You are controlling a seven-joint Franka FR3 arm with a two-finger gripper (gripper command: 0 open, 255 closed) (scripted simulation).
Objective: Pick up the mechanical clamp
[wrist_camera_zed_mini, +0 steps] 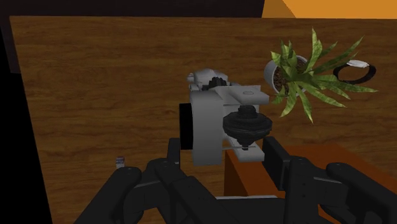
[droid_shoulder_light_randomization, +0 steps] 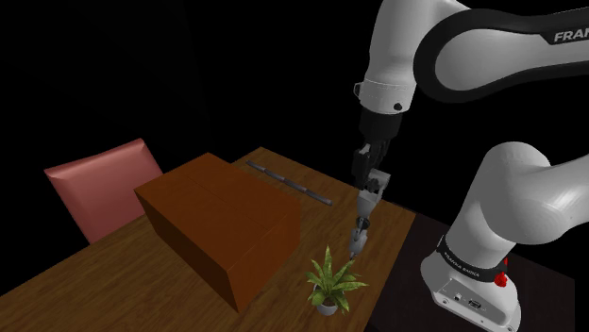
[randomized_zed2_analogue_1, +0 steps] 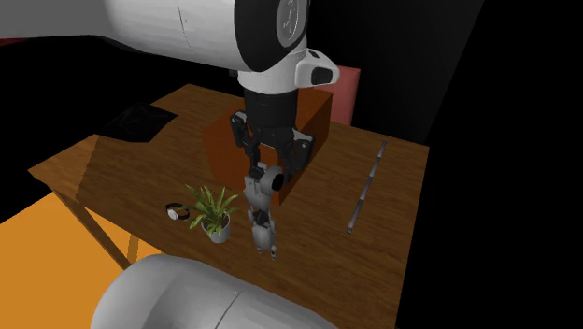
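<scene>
1. A single white robot arm reaches down over a wooden table. Its black gripper is closed around the upper end of a grey mechanical clamp.
2. The clamp hangs directly below the gripper, over the table edge nearest the robot's stand. It lies beside a brown box and a small potted plant.
3. The clamp's long axis runs almost vertically and follows the line of the gripper. Its top is pinched in the fingers and its lower tip points down at the tabletop, leaning slightly toward the shoulder view's left.
4. In the wrist view, the two fingers press on either side of the clamp's pale body, and a dark round knob faces the camera.
5. The pictures do not show whether the lower tip touches the wood or hangs just above it.
6. Judgement: the grasp looks made, so the next move is likely a straight lift along that vertical axis. The plant, close beside the tip, is the nearest thing to avoid.
7. A thin grey rod lies on the table, well apart from the clamp.
</scene>
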